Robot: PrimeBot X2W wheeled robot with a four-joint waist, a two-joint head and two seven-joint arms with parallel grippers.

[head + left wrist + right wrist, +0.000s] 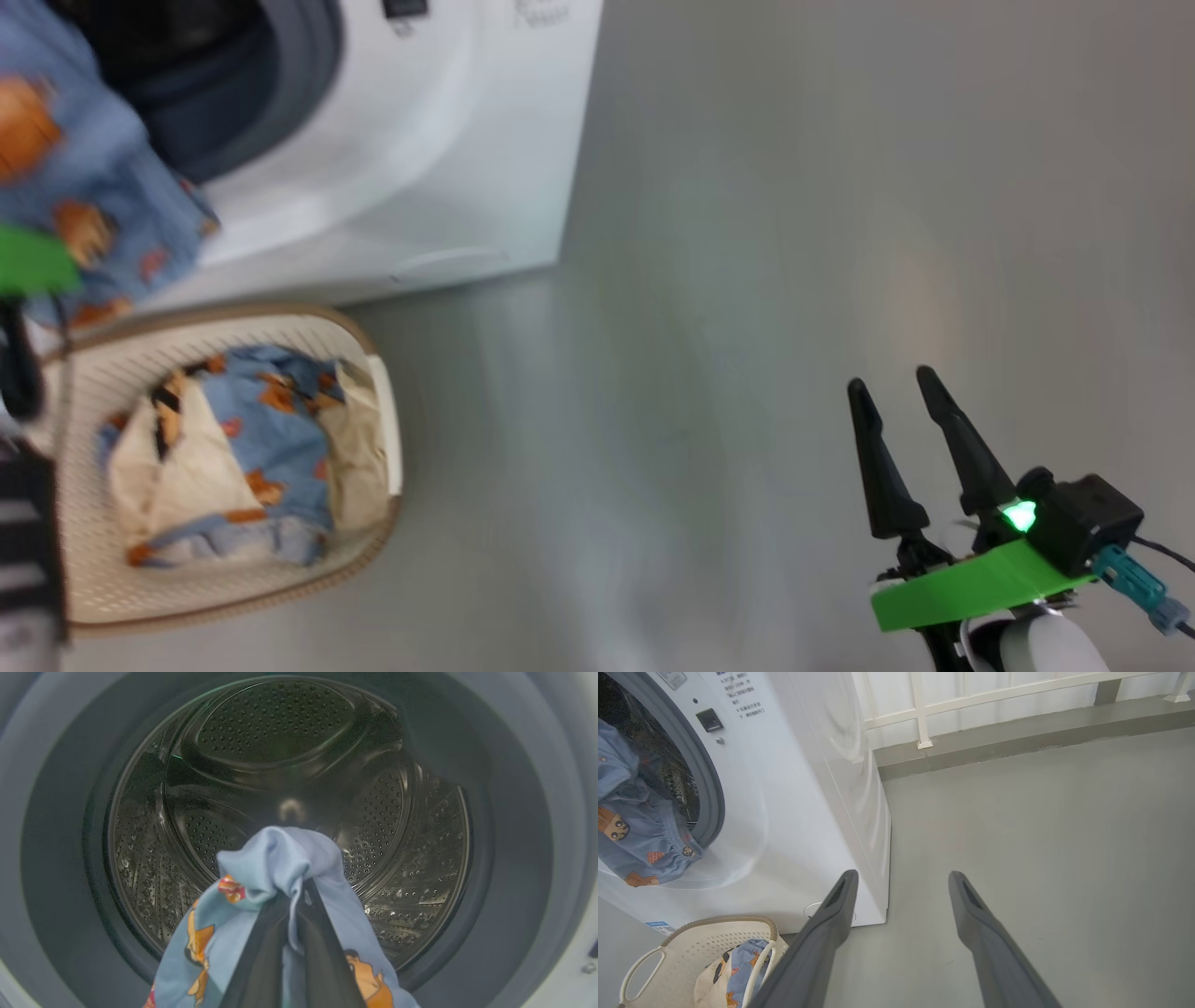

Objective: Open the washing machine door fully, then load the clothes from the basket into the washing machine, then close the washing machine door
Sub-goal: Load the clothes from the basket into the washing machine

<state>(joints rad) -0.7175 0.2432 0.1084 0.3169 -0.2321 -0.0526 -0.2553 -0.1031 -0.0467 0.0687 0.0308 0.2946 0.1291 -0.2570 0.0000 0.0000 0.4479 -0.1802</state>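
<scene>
My left gripper (299, 884) is shut on a light blue printed garment (275, 868), held at the mouth of the washing machine (420, 168), facing its steel drum (289, 812). The same garment (84, 187) hangs in front of the opening in the head view, and it (635, 826) drapes over the grey gasket in the right wrist view. More clothes (233, 448), blue print and cream cloth, lie in the basket (373, 551) on the floor before the machine. My right gripper (898, 392) stands open and empty over bare floor to the right. The washing machine door is out of view.
Grey floor (747, 280) spreads to the right of the machine. A white railing (924, 709) on a low grey kerb runs along the back behind it. The basket (677, 952) sits close to the machine's front.
</scene>
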